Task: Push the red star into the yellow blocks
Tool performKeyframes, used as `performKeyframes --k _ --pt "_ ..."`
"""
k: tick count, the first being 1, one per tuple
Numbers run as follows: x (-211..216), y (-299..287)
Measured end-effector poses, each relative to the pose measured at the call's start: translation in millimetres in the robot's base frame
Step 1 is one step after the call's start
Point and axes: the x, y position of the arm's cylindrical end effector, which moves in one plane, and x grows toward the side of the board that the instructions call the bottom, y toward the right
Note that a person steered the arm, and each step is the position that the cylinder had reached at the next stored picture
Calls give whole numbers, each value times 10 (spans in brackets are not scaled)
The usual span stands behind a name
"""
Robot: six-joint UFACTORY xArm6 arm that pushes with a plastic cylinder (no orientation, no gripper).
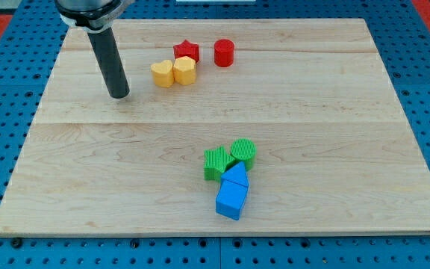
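Observation:
The red star (187,51) lies near the view's top, touching the upper edge of a yellow block (185,69). A second yellow block (163,73) sits against the first on its left. A red cylinder (224,53) stands apart to the right of the star. My tip (119,96) rests on the board to the left of the yellow blocks, a short gap away, and lower-left of the red star.
A green star-like block (216,162) and a green cylinder (243,152) sit together below the board's centre, with two blue blocks (232,191) touching just below them. The wooden board (66,179) lies on a blue pegboard surface.

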Motion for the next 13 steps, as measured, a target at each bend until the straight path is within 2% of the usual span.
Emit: performKeyframes --k 1,2,3,5,6,7,8,9,10,11,12,13 --pt "0 15" --pt "0 381" --pt "-211 363" --pt "-1176 162" --pt "-1470 425" --pt "-1537 853" --pt "-1673 996" --pt "-1853 868" --pt "-1906 1058" --pt "-1911 1486" --pt "-1910 1564" --pt "-1686 1533"
